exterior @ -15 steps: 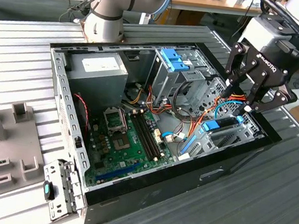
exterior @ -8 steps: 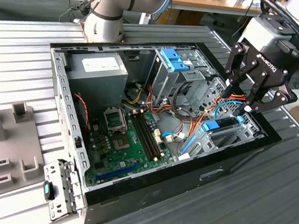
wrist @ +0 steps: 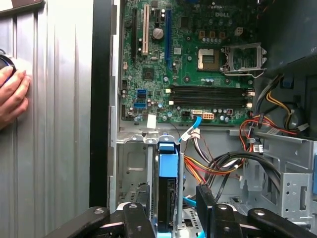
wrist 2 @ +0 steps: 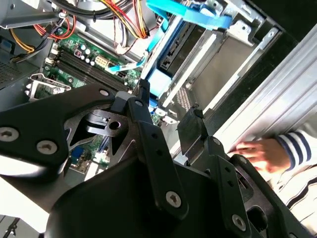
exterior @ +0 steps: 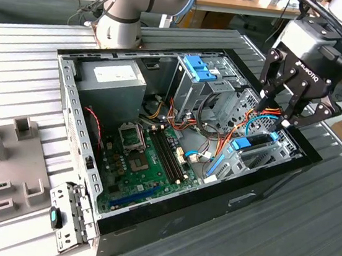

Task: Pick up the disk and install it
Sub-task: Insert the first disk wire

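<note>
Gripper [exterior: 275,114] part open over the seated disk [exterior: 255,143]
Exterior view: jaws apart, empty, above the disk in the case [exterior: 199,200] corner bay. Second wrist view: a hand [wrist 2: 257,151] beside the case, partly behind the gripper. First wrist view: disk edge-on between the fingers [wrist: 204,198], label hidden.

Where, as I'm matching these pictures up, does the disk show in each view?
Exterior view: the disk, on edge in the bay at the exterior view's right, under the gripper.
Second wrist view: the disk's blue end, beside the motherboard.
First wrist view: the disk, framed between the open jaws.
Shared landmark: the green motherboard.
</note>
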Controlling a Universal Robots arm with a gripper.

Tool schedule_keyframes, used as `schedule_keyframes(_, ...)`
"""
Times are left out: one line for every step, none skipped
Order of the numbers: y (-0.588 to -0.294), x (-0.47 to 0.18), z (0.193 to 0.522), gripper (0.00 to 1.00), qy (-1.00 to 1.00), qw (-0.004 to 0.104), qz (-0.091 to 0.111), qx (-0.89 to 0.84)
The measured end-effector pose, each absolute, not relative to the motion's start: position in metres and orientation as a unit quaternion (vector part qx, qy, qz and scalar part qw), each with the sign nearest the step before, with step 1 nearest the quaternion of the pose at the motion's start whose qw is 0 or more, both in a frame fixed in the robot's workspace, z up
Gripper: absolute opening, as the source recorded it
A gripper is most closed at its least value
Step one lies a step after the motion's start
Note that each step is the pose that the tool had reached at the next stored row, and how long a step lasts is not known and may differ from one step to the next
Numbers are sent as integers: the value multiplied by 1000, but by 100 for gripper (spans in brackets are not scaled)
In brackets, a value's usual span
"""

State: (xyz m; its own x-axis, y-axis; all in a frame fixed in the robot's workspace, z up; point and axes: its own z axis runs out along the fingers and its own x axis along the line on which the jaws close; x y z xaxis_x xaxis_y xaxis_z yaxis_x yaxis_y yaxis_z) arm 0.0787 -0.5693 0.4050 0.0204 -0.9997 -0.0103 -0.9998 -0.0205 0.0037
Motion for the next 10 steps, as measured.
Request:
schedule_keyframes(-569,83,405,50,695,2,5,-719)
schedule_keyframes(-569,89,404,50,695,2,5,-719)
schedule_keyframes(-569,93,404,50,695,2,5,-719)
schedule_keyframes(-568,100,404,50,694,2,6,-720)
schedule_keyframes(-568,103,404,50,694,2,6,-720)
schedule_keyframes(-568,107,404,50,694,2,6,-720)
schedule_keyframes(-567,113,404,50,692,2,6,-722)
schedule_keyframes(-566,115,404,50,691,2,6,-723)
schedule_keyframes(-566,116,404,50,690,2,6,-724)
schedule_keyframes(-566,119,403,50,687,2,6,-727)
